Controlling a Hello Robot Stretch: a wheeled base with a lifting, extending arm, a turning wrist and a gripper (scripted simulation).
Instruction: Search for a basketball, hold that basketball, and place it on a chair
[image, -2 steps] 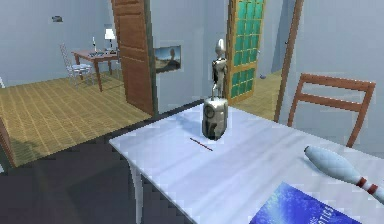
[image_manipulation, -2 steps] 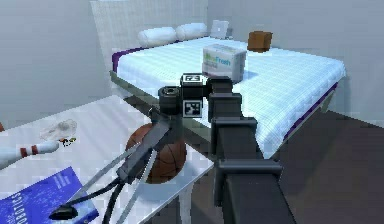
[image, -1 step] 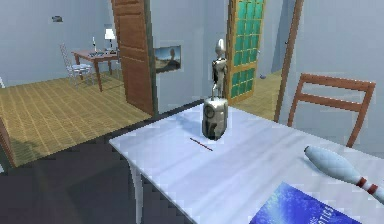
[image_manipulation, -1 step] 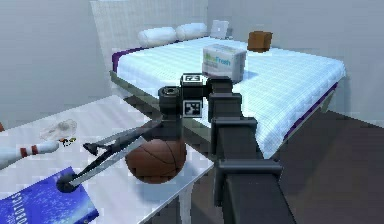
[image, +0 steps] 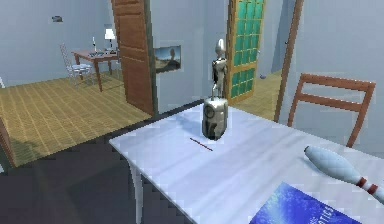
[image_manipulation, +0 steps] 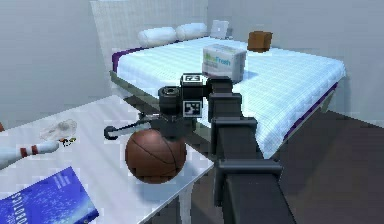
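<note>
An orange-brown basketball (image_manipulation: 155, 155) sits at the near edge of the white table (image_manipulation: 100, 165) in the arm side view. The dark arm (image_manipulation: 240, 160) reaches out beside it. The gripper (image_manipulation: 116, 128) shows just above the ball, its thin fingers (image_manipulation: 135, 124) pointing left over the tabletop. I cannot tell whether it holds the ball, since the table lies behind it. A wooden chair (image: 335, 100) stands at the far side of the table (image: 230, 175) in the forward view. Another chair (image: 72, 62) stands by a small table in the far room.
On the table are a silver statue (image: 216, 95), a pencil (image: 200, 144), a white bowling pin (image: 340, 168) (image_manipulation: 25, 152) and a blue book (image: 310, 205) (image_manipulation: 45, 200). A bed (image_manipulation: 270, 85) with a box (image_manipulation: 222, 60) lies past the arm. Doorways (image: 130, 50) open ahead.
</note>
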